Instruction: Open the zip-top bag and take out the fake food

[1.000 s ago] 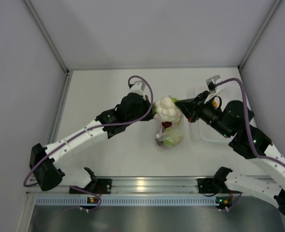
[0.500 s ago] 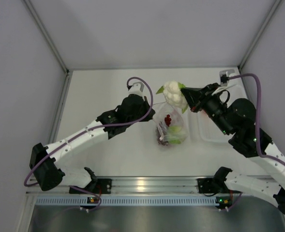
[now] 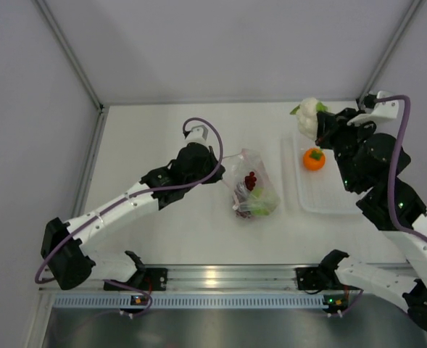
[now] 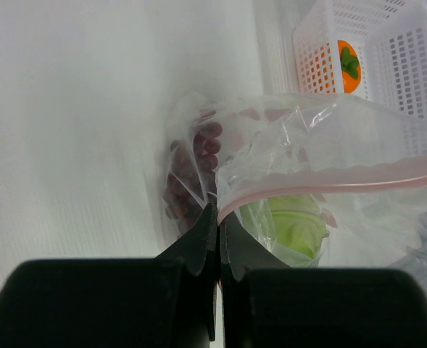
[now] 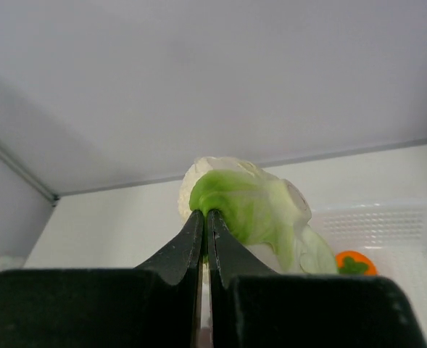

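At upper right, the right gripper (image 5: 204,214), pinched tight on the toy cauliflower (image 3: 309,114), must lower it into the perforated tray (image 3: 309,206) and release, while the left gripper (image 4: 217,219) clamps the zip-top bag (image 3: 255,168) rim.

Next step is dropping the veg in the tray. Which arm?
Right. The right gripper holds the leafy vegetable near the tray's far end; the left gripper is busy pinching the zip-top bag's edge.

Top external: high above near edge, looks down on whole table (image 3: 199,232). Left wrist: low, close, faces right across zip-top bag (image 4: 329,145) toward tray (image 4: 409,65). Right wrist: close behind leafy vegetable (image 5: 249,203), faces far wall (image 5: 199,72). All share tray, orange fruit (image 3: 314,159).
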